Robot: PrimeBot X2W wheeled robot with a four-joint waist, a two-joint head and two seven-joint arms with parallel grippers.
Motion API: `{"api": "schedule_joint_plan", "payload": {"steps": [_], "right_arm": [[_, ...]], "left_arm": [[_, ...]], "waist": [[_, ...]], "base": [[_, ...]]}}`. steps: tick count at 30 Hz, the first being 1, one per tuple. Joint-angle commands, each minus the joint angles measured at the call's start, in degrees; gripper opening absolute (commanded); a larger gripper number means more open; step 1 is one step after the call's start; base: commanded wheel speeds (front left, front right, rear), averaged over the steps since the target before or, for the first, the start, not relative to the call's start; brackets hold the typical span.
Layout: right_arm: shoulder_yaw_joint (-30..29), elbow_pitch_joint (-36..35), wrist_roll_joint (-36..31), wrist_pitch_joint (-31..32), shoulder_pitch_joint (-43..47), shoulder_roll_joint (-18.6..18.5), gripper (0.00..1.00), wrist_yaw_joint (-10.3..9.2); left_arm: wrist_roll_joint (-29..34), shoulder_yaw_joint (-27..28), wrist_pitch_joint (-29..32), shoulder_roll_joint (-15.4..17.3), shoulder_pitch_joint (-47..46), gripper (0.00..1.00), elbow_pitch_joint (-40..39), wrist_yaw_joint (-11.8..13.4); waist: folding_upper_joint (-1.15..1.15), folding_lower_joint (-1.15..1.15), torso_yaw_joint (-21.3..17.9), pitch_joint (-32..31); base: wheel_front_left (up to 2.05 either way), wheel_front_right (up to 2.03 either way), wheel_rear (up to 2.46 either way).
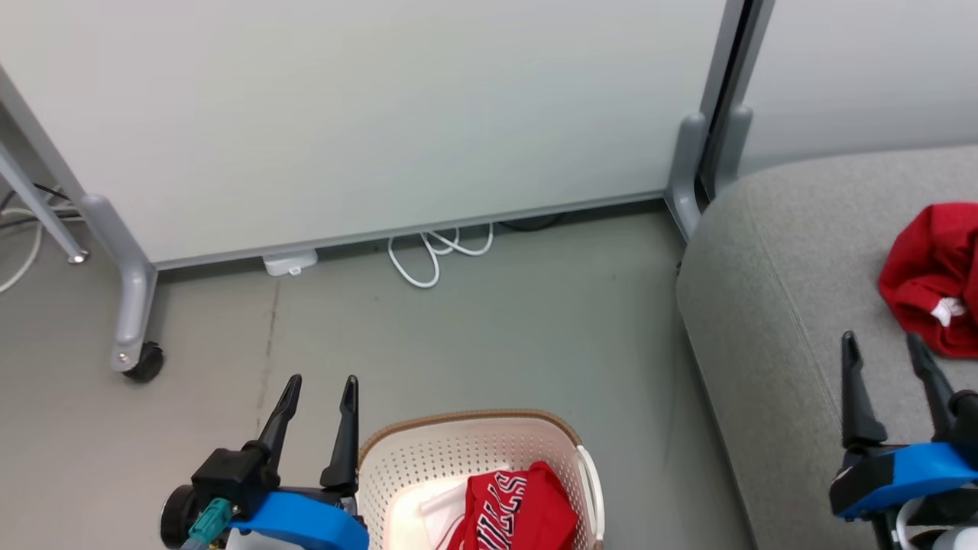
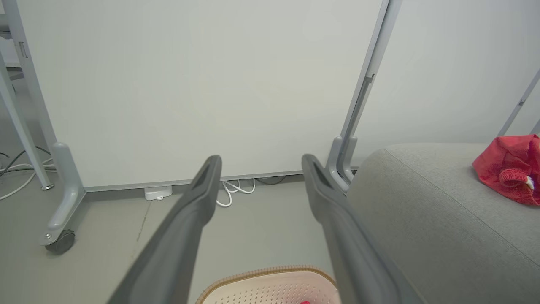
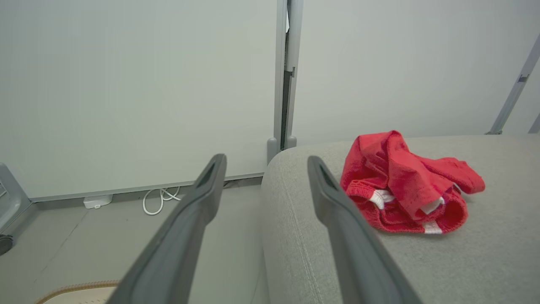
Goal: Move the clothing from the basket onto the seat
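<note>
We're holding left gripper at 7 o'clock by the basket, right gripper at 4 over the seat, both spread and empty, ready for the jersey lying in the basket at 6; red garment is resting on seat at 3.

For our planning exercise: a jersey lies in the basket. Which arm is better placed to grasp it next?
Left: its open jaws stand beside the laundry basket holding the red jersey; the right jaws are over the seat.

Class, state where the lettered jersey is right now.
In the head view the jersey lies inside the basket on the floor at bottom centre, just right of the left gripper and left of the seat.
</note>
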Motion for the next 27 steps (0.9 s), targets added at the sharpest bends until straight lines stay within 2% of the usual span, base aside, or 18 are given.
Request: {"api": "schedule_joint_plan", "payload": {"steps": [1, 14, 27], "right_arm": [[0.7, -0.4, 0.2, -0.2, 1.0, 0.1, 1.00, 0.01], [7.7, 2.8, 2.1, -1.6, 4.0, 0.1, 1.00, 0.01], [8.2, 4.3, 3.0, -2.2, 2.9, 0.1, 1.00, 0.01]], "left_arm": [[0.2, 0.8, -0.3, -0.1, 0.5, 1.00, 0.1, -0.1], [1.7, 4.7, -0.3, -0.7, 3.3, 1.00, 2.0, -0.1], [2.1, 5.7, -0.3, -0.6, 3.4, 1.00, 2.5, -0.1]], "waist": [[-0.01, 0.02, 1.6, -1.8], [-0.01, 0.02, 5.0, -3.7], [-0.01, 0.02, 5.1, -3.5]], "base": [[0.00, 0.00, 0.00], [0.00, 0.00, 0.00], [0.00, 0.00, 0.00]]}}
